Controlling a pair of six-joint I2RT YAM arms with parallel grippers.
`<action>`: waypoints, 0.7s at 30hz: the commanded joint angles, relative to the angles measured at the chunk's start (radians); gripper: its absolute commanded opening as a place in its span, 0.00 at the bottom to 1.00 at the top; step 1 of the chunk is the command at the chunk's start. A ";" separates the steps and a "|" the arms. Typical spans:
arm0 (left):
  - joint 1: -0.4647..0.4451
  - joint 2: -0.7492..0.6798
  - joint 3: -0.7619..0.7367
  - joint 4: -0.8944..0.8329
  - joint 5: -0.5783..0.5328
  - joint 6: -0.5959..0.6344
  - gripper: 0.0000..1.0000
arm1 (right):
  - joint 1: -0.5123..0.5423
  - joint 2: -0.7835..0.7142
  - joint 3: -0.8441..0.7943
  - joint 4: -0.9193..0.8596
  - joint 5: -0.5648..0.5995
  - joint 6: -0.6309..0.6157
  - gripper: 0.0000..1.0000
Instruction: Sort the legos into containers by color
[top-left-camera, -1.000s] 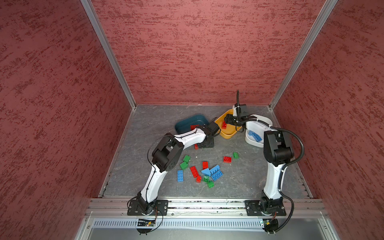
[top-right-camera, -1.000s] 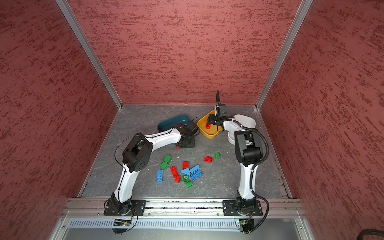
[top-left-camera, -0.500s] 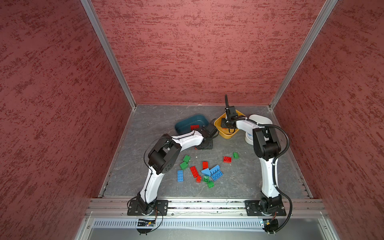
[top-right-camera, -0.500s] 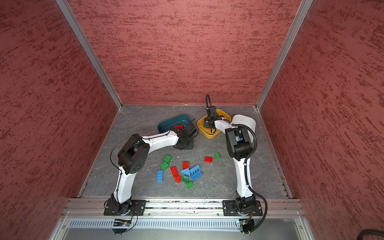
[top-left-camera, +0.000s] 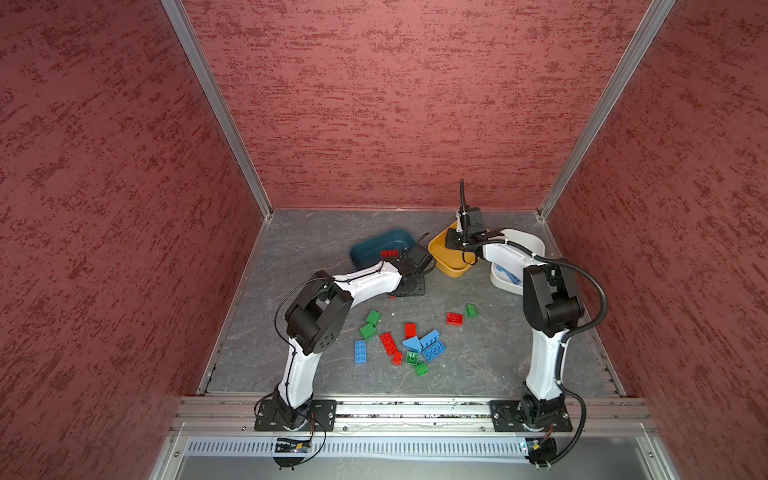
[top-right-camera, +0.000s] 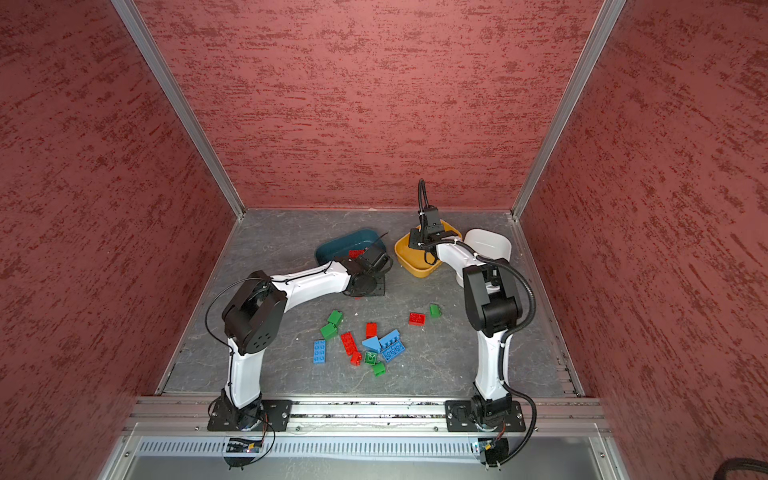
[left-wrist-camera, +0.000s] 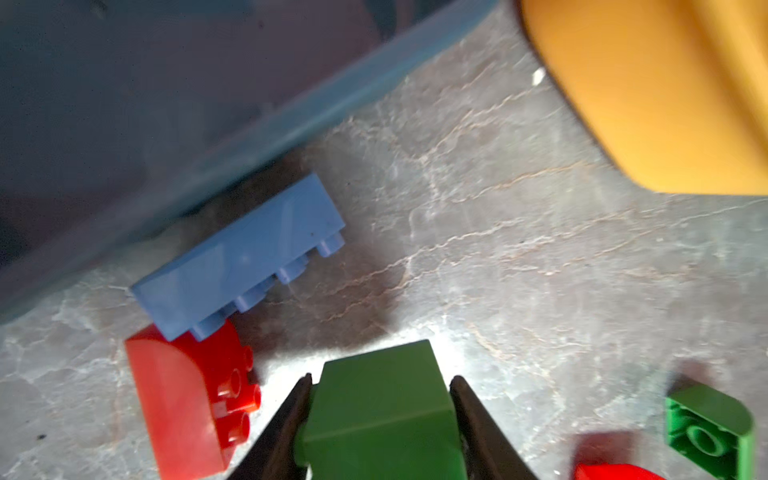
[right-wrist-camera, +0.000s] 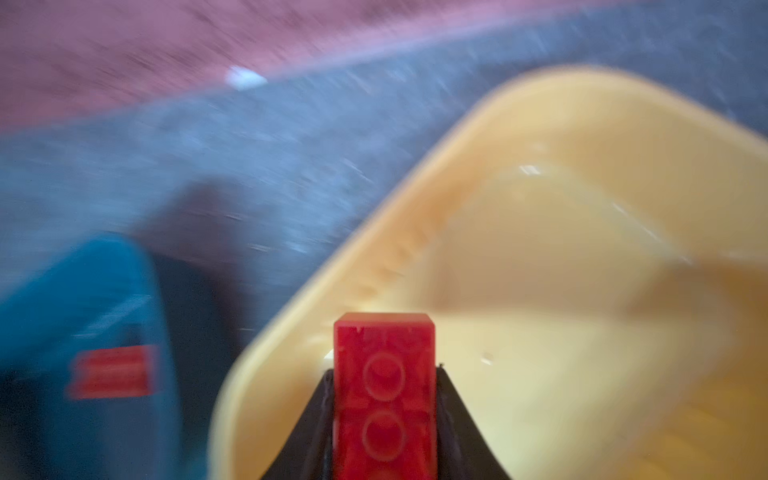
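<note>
Legos (top-left-camera: 432, 348): judged light, rigid, smooth-walled, liable to slip; best pinched across flat opposite sides. Jaws of the left gripper (left-wrist-camera: 380, 382) were closed on a green brick (left-wrist-camera: 380, 419) beside the teal tub (top-left-camera: 380, 245). Jaws of the right gripper (right-wrist-camera: 385, 370) gripped a red brick (right-wrist-camera: 384, 415) over the yellow tub (top-left-camera: 453, 264). Others lay scattered on the worktop (top-left-camera: 311, 249).

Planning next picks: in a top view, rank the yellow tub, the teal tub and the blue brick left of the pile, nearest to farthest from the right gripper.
1. Yellow tub: directly under the right gripper.
2. Teal tub: just to its left.
3. Blue brick: toward the front, well to its left.
</note>
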 joint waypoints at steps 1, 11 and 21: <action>-0.004 -0.026 -0.002 0.029 -0.004 0.012 0.37 | 0.022 -0.023 -0.024 0.177 -0.232 0.066 0.22; -0.004 -0.030 -0.010 0.030 -0.004 0.006 0.37 | 0.087 0.122 0.103 0.241 -0.462 0.073 0.33; -0.002 0.003 0.080 0.059 0.022 0.062 0.37 | 0.057 -0.038 0.023 0.174 -0.272 -0.010 0.73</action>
